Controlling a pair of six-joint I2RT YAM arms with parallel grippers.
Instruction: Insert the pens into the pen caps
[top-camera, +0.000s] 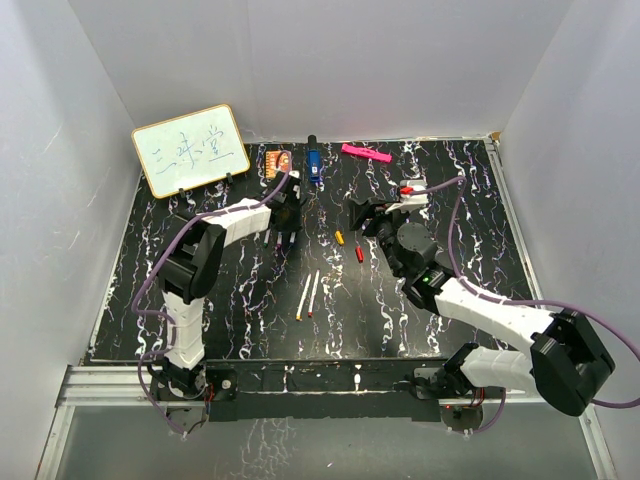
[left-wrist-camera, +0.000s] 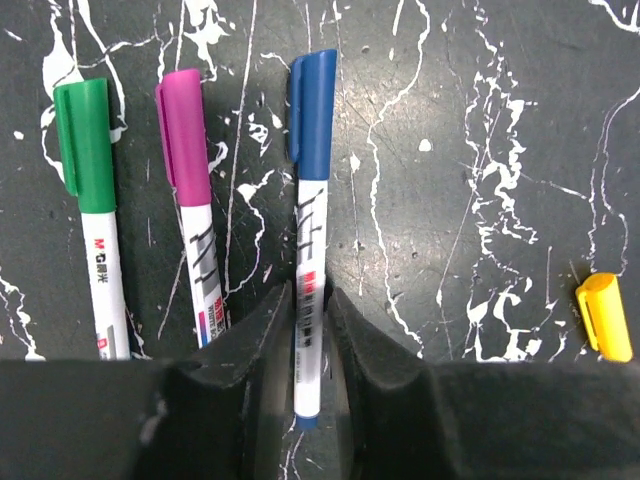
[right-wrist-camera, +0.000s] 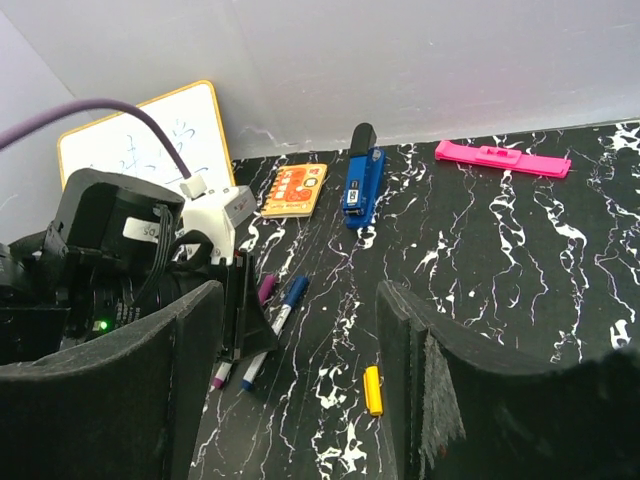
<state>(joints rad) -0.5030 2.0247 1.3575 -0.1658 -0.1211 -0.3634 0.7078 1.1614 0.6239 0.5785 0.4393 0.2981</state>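
In the left wrist view three capped pens lie side by side on the black marbled table: green (left-wrist-camera: 88, 150), purple (left-wrist-camera: 183, 140) and blue (left-wrist-camera: 312, 120). The blue pen's white barrel runs between the fingers of my left gripper (left-wrist-camera: 310, 300), whose jaws stand slightly parted, a thin gap showing beside the barrel. My right gripper (right-wrist-camera: 300, 290) is open and empty above the table. A yellow cap (right-wrist-camera: 373, 390) lies beside its right finger. From above, the yellow cap (top-camera: 339, 237) and a red cap (top-camera: 359, 254) lie mid-table, and two uncapped pens (top-camera: 309, 295) lie nearer.
A whiteboard (top-camera: 190, 150) leans at the back left. An orange square (top-camera: 281, 161), a blue stapler-like object (top-camera: 314, 165) and a pink bar (top-camera: 366, 153) lie along the back edge. White walls close in three sides.
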